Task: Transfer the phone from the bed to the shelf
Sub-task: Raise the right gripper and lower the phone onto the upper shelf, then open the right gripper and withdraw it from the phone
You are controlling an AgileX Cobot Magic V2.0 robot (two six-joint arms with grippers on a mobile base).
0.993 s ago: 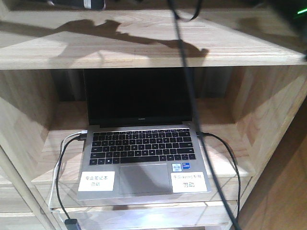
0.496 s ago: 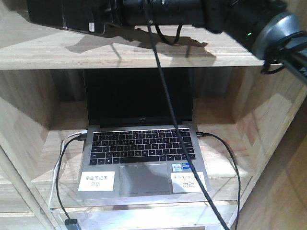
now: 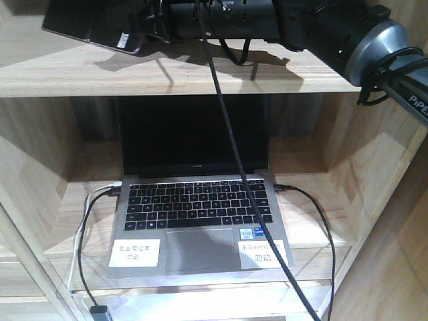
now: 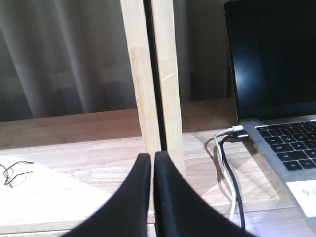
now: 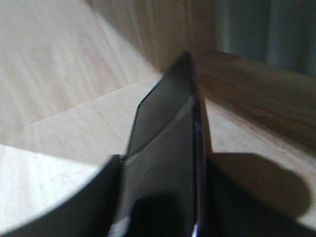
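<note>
Only front view shows laptop (image 3: pixel 200 207), right wrist phone (image 5: pixel 168 148) close-up

My right gripper (image 3: pixel 144 30) carries the phone (image 3: pixel 90 30) tilted above the upper plank of the shelf (image 3: pixel 200 73), bare wood open beneath and ahead. Below, the open laptop (image 3: pixel 197 207) and its cables (image 3: pixel 83 234) fill the compartment. My left gripper (image 4: pixel 152 197) faces an upright post (image 4: pixel 153 84).

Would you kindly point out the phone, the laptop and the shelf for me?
phone (image 3: pixel 87 28), front view, its dark flat face.
laptop (image 3: pixel 200 250), front view, its trackpad.
shelf (image 3: pixel 167 79), front view, front edge of the upper plank.
</note>
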